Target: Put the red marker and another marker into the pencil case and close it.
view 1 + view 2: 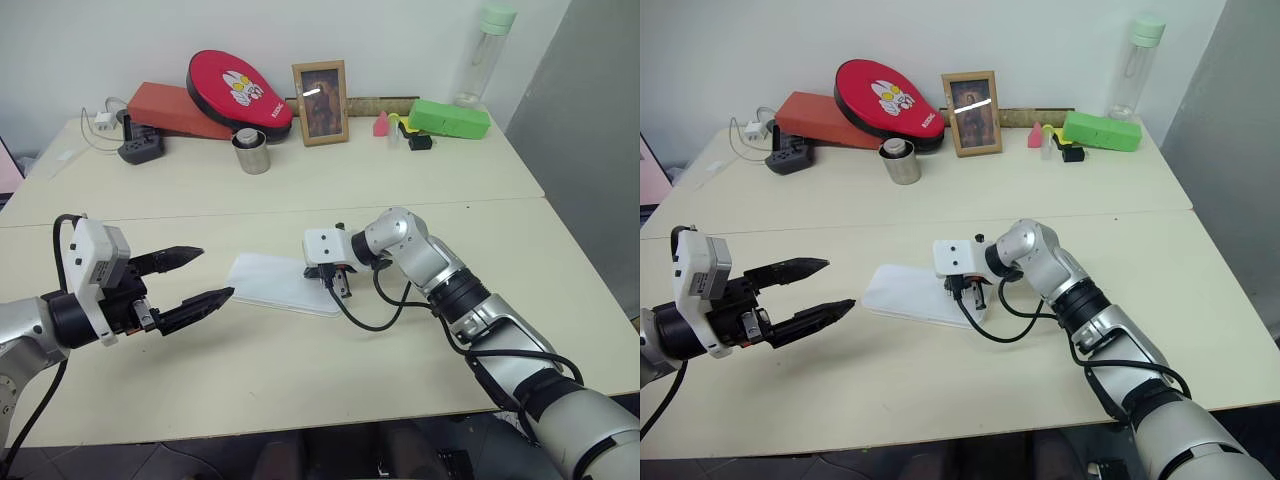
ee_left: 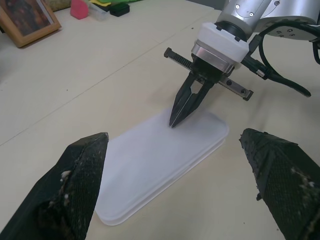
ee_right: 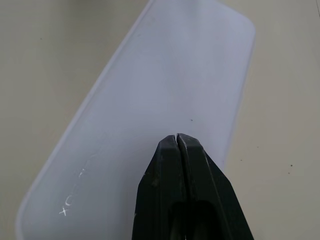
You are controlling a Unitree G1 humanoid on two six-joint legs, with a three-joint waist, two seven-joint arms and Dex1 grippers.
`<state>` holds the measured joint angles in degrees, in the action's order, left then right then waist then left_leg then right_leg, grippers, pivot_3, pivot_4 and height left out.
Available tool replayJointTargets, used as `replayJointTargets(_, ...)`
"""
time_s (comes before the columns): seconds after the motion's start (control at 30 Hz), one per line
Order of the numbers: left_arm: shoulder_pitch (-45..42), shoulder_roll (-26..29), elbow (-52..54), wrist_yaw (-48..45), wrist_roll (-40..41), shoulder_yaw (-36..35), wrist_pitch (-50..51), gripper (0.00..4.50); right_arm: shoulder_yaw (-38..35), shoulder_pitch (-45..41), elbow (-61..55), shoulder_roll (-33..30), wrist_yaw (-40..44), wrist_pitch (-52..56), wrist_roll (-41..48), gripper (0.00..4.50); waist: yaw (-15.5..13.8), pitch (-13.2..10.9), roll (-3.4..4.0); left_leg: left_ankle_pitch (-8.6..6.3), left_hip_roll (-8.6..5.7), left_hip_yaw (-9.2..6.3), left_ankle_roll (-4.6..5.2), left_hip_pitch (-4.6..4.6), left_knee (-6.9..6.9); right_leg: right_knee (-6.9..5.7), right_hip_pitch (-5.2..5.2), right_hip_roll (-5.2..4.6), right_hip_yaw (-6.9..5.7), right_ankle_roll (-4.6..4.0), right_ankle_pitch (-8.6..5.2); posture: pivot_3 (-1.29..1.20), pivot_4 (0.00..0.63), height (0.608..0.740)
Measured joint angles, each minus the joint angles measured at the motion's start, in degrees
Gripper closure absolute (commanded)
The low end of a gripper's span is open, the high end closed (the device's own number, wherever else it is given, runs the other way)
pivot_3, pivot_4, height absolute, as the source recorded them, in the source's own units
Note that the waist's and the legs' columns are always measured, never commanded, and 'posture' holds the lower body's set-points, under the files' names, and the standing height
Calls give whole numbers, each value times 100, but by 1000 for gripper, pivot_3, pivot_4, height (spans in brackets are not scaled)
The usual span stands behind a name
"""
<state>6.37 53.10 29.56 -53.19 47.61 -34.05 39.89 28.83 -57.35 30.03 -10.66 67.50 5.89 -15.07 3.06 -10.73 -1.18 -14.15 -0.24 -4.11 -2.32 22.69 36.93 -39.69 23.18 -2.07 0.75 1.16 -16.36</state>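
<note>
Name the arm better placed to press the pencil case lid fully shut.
Right, probably. The right gripper, fingers shut, has its tip at the pencil case lid; the left gripper hangs open beside it.

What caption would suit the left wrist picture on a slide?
The right hand, fingers shut, presses its tips on the closed pencil case lid.

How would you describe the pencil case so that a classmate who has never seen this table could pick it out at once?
Start at the cream table and look to its near middle, between the two robot arms. There lies the pencil case, flat with its lid down, under the tip of the shut right end effector. It is a translucent white box with rounded corners, unlike the bright green box at the far edge.
</note>
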Motion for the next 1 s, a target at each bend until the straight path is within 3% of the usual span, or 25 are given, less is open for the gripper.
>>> replayJointTargets(0.17, -31, -1, -20, 45, 1, 2, 50, 0, -102, 69, -121, -16, 93, 275, 214, 4473, -1, 0, 0, 0, 0, -1, 0, 1, 0, -1, 0, 0, 0, 0, 0, 0, 150, 740)
replayJointTargets(0.37, -561, -321, -529, 889, -52, 18, 194, 0, -1431, 573, -1662, -41, 170, 1825, 1852, 4473, -53, 0, 0, 0, 0, -8, 1, 8, 2, 2, 2, -3, -6, 0, 0, 0, 150, 740)
replayJointTargets(0.47, -625, -396, -913, 1206, -509, 113, 0, 0, -1938, 760, -2016, -442, -336, 2204, 2059, 4027, -87, 0, -1, 0, -3, -7, 1, 7, 1, 4, 1, -3, -6, 0, 0, 0, 150, 740)
replayJointTargets(0.77, -635, -440, -2139, 1200, -1287, 203, -571, 0, -2446, 1492, -2230, -1638, -793, 2825, 2207, 1579, -101, 0, 0, -1, -2, 4, 2, 11, -1, 9, 5, -3, -3, 0, 0, 0, 150, 740)
replayJointTargets(1.0, -847, -156, -2871, 847, -1645, 239, -953, 0, -2773, 1625, -2475, -2255, -1016, 3104, 2386, 65, -113, 0, 0, -1, -2, 3, 2, 13, 0, 11, 5, -4, -3, 1, 0, 0, 150, 740)
